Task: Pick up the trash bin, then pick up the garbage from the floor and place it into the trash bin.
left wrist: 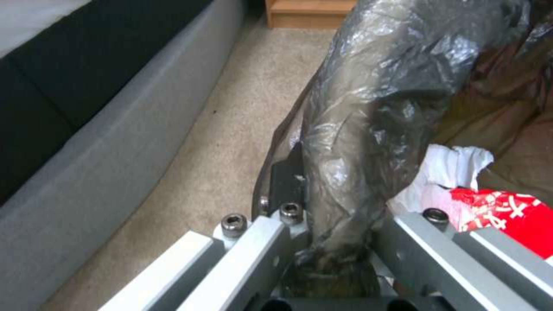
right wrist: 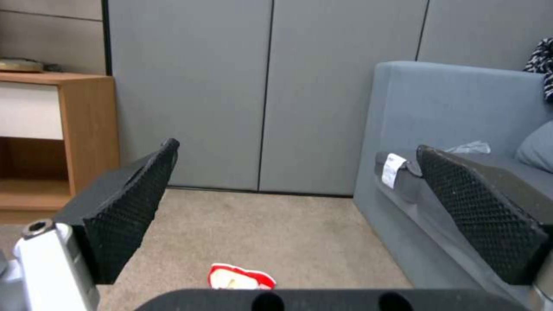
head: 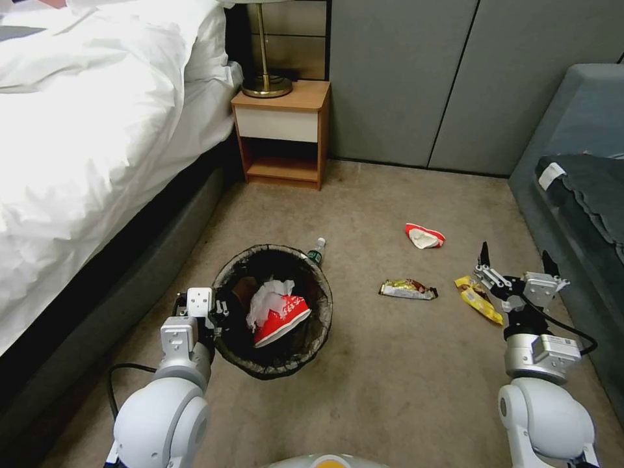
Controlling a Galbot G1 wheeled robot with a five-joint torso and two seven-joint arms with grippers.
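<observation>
The bottle (head: pixel 316 251) is mostly hidden behind the trash bin (head: pixel 325 305); its label is too small to read. The bed (head: pixel 84 130) is cut off by the head view's left edge.

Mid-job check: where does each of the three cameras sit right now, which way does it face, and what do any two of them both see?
Head view: on the head, looking forward and down at the carpet; both arms show, left gripper at the bin, right gripper open above the yellow wrapper.
Left wrist view: along the left gripper, clamped on the bin's bagged rim.
Right wrist view: between the open fingers, facing wall and sofa.
Shared: the red cup on the carpet, head and right wrist.
</observation>
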